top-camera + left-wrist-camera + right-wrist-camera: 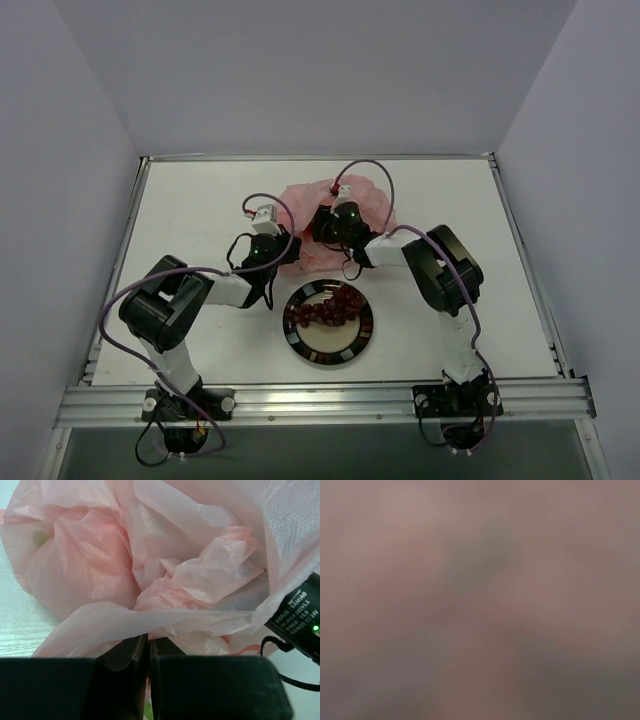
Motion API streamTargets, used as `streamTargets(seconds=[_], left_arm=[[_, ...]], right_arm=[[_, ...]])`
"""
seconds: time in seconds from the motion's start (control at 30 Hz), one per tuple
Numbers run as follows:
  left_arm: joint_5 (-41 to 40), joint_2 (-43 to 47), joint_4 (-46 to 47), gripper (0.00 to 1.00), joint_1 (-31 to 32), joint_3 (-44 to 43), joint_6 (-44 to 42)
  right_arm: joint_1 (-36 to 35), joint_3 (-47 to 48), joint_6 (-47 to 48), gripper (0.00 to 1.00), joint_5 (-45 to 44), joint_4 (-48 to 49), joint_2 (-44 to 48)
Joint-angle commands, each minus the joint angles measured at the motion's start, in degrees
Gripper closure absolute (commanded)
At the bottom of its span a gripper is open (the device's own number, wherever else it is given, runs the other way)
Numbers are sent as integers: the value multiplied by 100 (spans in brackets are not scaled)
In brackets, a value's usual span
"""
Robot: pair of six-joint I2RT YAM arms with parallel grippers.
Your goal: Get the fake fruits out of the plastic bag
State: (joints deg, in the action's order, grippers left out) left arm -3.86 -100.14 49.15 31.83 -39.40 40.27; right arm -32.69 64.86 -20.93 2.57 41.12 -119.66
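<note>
We can read only one marking. It is on the black motor housing (296, 614) that juts in at the lower right of the left wrist view, beside the crinkly translucent pink plastic bag (150, 565). Small white print stands right way up but tilted on it, and we take the largest line as "DAMIAO". The finer lines next to it are too small to make out. The right wrist view is all blur, and lettering in the top view is too small to read.

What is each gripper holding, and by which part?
Left gripper pinches the plastic bag by a fold at its near edge. Right gripper: view blurred, cannot tell.
</note>
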Motion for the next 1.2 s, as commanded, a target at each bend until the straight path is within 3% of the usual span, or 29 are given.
streamTargets(seconds=[0.0,0.1,0.23,0.27,0.33,0.4,0.6,0.93,1.17], left_arm=[[157,100,297,98,-11,-33,-81],[157,108,280,98,-11,-24,-81],[157,100,271,98,-11,-24,-98],[157,117,254,98,-2,-24,-116],[105,179,210,98,-11,-15,-160],[69,222,157,98,-19,-33,-195],[52,170,131,98,-28,-279,33],[-466,232,-274,98,-46,-630,297],[-572,223,-291,98,-134,-762,543]], right_arm=[[-53,413,45,52,-413,45,-189],[-62,510,54,54,-468,80,-286],[-36,694,106,50,-363,151,-462],[-27,747,106,53,-327,107,-488],[-27,739,89,77,-362,141,-462],[-36,634,80,92,-353,185,-305],[-80,229,98,98,-336,449,467],[-291,-816,-332,99,182,712,1585],[-528,-1212,-289,100,297,318,2322]])
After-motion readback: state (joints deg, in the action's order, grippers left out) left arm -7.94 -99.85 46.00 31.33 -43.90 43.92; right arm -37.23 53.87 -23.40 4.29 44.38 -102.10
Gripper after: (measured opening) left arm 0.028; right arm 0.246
